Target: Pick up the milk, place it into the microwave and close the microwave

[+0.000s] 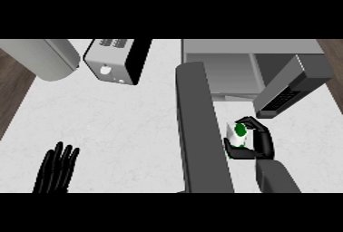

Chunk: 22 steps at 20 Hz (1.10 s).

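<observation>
Right hand point(258, 144) fingers point(249, 121) curl round, half hiding the milk point(239, 134).

Table point(120, 131): white, matt, faintly marbled. Toaster point(115, 61): brushed metal, black side. Microwave point(227, 72): grey, matt. Floor point(13, 86): dark wood planks.

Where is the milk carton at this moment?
In the head view, the milk carton sits at the right, held in the right hand, just right of the open microwave door and below the microwave.

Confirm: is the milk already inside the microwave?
No. The right hand holds the milk over the counter, outside the open microwave.
</observation>
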Motion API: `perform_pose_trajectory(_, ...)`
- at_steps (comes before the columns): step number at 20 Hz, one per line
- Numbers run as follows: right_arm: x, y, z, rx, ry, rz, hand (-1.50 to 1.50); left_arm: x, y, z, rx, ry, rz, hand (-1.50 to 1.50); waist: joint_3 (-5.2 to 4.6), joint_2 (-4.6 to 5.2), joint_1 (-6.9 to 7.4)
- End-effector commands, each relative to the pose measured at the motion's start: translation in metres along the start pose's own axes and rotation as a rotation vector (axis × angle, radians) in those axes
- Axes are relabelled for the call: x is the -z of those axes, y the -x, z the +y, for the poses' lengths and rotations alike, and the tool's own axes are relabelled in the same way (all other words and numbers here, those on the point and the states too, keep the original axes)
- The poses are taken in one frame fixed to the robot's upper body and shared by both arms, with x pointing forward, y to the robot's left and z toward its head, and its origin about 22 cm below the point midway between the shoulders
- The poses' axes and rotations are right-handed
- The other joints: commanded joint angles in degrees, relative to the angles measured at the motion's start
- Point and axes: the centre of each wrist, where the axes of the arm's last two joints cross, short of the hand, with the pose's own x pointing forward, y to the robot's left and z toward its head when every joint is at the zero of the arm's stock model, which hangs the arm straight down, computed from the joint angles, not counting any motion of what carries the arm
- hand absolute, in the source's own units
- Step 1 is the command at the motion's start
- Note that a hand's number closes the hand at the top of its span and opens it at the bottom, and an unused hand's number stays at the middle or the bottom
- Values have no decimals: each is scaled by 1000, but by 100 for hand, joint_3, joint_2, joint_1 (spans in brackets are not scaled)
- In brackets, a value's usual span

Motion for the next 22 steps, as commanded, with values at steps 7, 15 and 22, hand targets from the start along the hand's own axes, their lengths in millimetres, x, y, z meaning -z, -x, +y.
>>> perform_pose_trajectory(7,44,-37,28,-69,76,-80,150,-4,14,5,2,-5,26,-150,-2,-6,-21)
perform_pose_trajectory(15,73,-48,45,-153,86,-31,150,8,12,34,-4,-11,20,-150,1,16,19)
perform_pose_trajectory(22,117,-57,23,-319,51,10,150,-8,7,18,-21,10,7,-150,4,32,101)
